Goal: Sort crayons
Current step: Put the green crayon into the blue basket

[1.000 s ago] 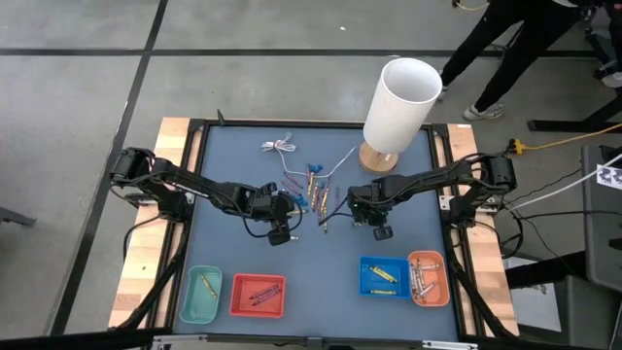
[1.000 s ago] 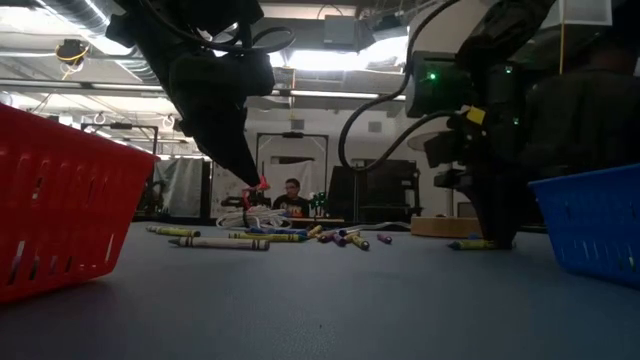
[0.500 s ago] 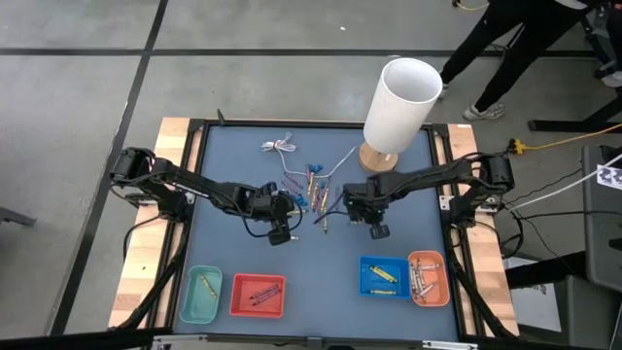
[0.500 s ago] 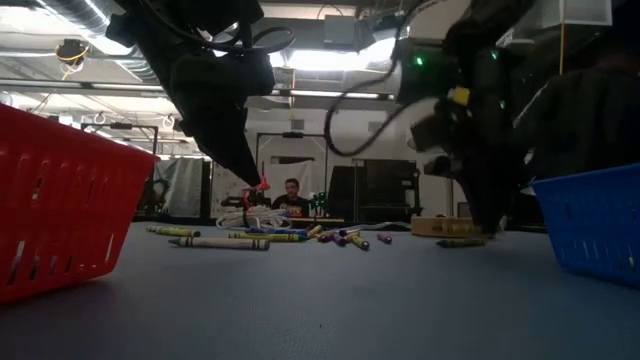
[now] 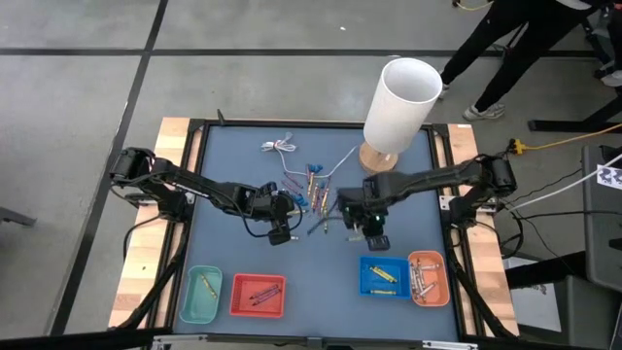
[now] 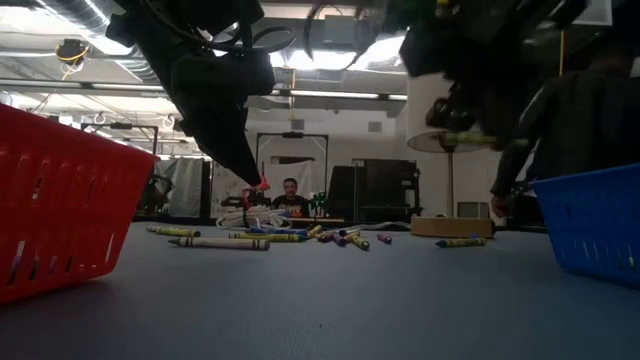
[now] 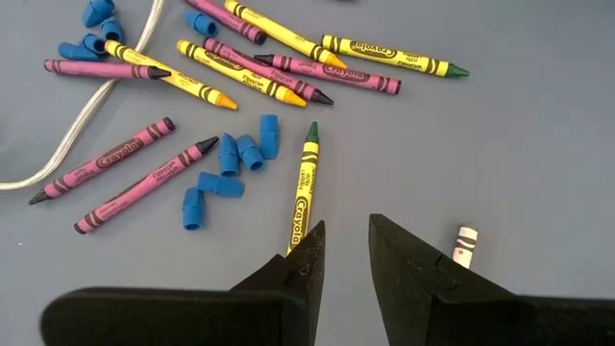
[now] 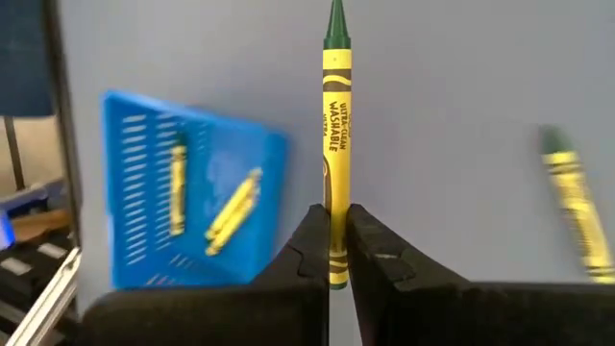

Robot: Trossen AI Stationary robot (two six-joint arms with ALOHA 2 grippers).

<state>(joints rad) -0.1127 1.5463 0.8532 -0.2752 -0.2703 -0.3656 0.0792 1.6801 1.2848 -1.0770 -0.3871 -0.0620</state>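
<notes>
Lifted off the tabletop, the right gripper had pinched a green-tipped yellow crayon, likely bound for the blue basket near the front edge; the left gripper hung part-open, empty, mid-table.

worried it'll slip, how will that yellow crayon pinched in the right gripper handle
Likely stiff: the yellow crayon juts straight from the right gripper, no sag. Its slim round body may pivot or slip, being pinched near one end. Released on the table, it would probably roll.

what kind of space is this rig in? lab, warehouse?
Probably a robotics lab or workshop: bare concrete floor around the table, exposed ceiling ducts with strip lights, and a yellow power cable running across the floor past a standing person.
</notes>
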